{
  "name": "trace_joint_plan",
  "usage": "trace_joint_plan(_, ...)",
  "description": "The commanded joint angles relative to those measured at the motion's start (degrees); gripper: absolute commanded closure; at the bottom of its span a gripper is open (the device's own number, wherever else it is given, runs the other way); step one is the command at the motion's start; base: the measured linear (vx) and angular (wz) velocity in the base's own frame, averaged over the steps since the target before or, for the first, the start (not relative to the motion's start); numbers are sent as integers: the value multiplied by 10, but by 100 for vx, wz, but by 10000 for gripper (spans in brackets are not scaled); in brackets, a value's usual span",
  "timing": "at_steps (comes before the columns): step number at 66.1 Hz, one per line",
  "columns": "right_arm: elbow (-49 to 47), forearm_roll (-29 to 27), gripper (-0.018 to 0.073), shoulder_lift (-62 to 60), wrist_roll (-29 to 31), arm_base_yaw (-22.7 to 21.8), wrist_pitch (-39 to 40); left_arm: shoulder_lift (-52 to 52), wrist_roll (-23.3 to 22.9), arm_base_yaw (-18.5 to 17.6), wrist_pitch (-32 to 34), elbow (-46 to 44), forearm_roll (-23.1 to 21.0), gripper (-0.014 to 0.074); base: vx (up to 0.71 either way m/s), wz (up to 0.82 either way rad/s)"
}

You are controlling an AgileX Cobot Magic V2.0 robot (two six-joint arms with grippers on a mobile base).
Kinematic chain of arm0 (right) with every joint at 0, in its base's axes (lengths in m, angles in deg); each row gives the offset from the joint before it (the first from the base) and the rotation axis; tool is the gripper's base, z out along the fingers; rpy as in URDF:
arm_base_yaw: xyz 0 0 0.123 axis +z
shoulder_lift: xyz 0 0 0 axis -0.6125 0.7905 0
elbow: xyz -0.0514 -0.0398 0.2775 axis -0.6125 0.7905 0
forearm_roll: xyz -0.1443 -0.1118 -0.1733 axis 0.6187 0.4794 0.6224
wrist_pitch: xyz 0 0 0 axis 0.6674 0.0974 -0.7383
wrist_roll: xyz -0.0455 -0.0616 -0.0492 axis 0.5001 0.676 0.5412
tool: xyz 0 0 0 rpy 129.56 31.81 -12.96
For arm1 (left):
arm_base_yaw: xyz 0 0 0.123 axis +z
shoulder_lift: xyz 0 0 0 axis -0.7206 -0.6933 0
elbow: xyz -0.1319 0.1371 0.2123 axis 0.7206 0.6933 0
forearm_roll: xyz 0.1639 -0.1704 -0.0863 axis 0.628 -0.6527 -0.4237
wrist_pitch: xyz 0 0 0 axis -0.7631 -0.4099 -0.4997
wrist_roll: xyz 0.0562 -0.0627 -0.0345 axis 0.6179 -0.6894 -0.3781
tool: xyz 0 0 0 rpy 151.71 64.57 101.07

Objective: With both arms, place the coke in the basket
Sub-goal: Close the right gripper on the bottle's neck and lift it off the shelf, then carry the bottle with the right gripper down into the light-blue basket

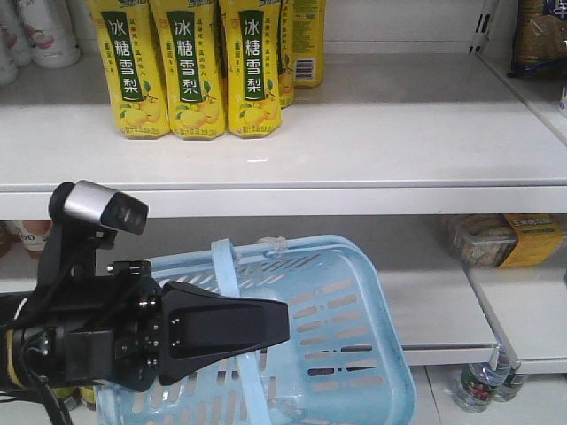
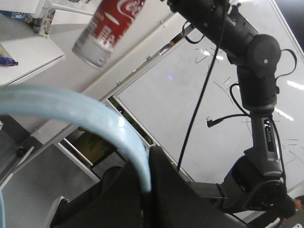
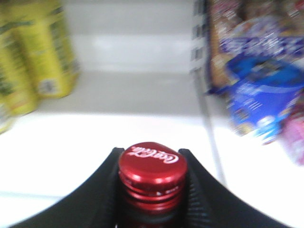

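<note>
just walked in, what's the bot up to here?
The left gripper is shut on the handle of the light blue basket, holding it in front of the store shelves. The right gripper is clamped around the top of the coke, at its red cap. From the left wrist view, the bottle hangs in the air above the handle. It is not in the basket yet.

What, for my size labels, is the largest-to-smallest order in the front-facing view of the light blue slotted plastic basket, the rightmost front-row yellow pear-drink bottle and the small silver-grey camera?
1. Light blue slotted plastic basket.
2. Yellow pear-drink bottle, top cropped.
3. Silver-grey camera, though nearer the lens.
</note>
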State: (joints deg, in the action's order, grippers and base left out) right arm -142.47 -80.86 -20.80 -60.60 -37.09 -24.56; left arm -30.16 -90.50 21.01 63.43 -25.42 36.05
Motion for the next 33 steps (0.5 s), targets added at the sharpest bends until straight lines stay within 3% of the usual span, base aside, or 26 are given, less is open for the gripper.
trace_joint_plan(1,7,-155,564,-29,98,0,16,14,5,-2,123,-13,-46,603,0,0)
trace_joint_plan(15,112,-556,564,-40,393,0,-21,14,5,-2,123,-13,-46,603,0,0)
trace_joint_plan(22,171,-709,564,-27,504,0,-46,14,5,-2,123,-13,-46,603,0,0)
trace_joint_plan(27,202,-770,564,-11,563,0,-73,14,5,-2,123,-13,-46,603,0,0)
trace_joint_plan(33,221,-804,564,15,590,0,-99,14,5,-2,123,-13,-46,603,0,0)
